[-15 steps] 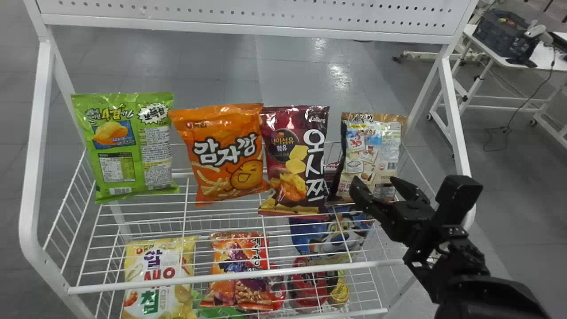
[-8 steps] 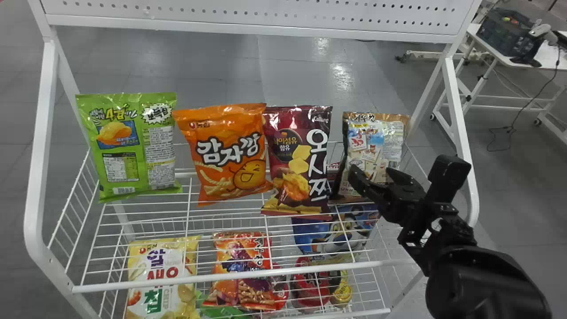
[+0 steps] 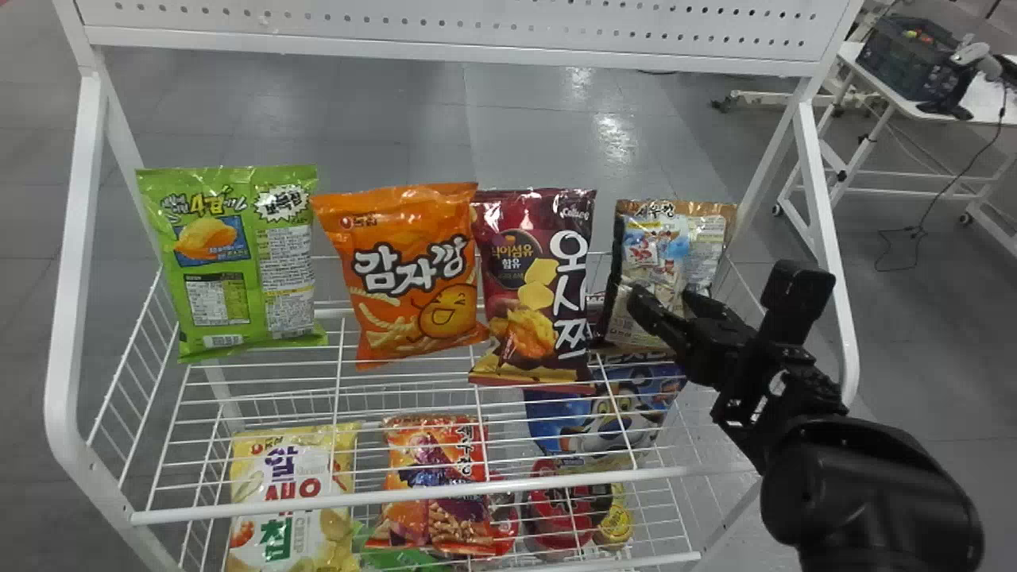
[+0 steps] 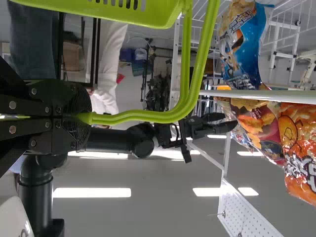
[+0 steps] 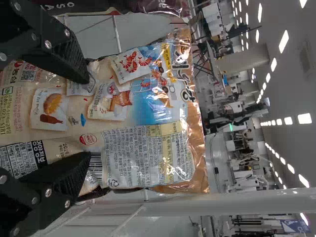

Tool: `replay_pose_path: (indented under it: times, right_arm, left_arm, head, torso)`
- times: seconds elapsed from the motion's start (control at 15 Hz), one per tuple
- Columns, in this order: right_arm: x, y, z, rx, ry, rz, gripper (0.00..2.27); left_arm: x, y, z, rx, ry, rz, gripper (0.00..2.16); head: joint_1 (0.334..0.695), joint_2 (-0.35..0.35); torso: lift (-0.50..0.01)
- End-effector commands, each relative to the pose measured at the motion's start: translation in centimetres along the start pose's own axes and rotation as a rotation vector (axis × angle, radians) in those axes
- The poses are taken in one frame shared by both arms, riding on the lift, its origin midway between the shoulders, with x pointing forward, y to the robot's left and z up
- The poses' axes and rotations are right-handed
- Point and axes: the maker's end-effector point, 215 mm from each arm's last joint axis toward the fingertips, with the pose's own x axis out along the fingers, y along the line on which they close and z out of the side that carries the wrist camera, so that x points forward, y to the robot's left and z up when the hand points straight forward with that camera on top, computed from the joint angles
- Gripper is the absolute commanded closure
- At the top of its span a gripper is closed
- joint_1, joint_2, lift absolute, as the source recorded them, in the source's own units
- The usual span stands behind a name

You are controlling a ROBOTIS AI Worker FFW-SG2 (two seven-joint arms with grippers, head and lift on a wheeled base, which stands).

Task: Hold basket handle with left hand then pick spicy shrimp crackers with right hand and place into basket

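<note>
My left gripper [image 4: 83, 117] is closed on the basket handle [image 4: 148, 116] so the basket [image 4: 143, 14] can receive. The right gripper [image 5: 90, 117], spread wide to pinch, fronts what are probably the spicy shrimp crackers [image 5: 148, 103], upright on the rack [image 3: 397, 500].

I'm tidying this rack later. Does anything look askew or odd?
The orange bag leans askew on the rack, tilted beside the maroon bag. The green bag and the beige bag at the right gripper face out with their small-print panels, as if backwards. I see no spill or tear.
</note>
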Motion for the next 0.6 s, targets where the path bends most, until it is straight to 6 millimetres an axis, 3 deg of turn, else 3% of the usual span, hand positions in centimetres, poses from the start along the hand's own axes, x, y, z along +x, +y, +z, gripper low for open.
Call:
replay_pose_path:
  times: [0.0,0.13,0.53]
  right_arm:
    - [-0.2,0.0,-0.9,0.008,0.023,0.000,1.89]
    - [-1.0,0.2,-0.1,-0.001,0.005,0.002,2.12]
    - [-3.5,0.9,2.0,-0.021,-0.050,0.012,2.24]
  left_arm:
    - [-0.1,-0.3,0.0,0.001,0.000,-0.011,2.15]
    - [-0.1,-0.3,0.0,0.001,-0.001,-0.013,2.15]
    - [-0.1,-0.3,0.0,-0.002,0.000,-0.011,2.15]
  head:
    - [0.695,-0.149]
    - [0.695,-0.148]
    - [0.695,-0.155]
  torso:
    - [-0.010]
    - [-0.010]
    - [-0.010]
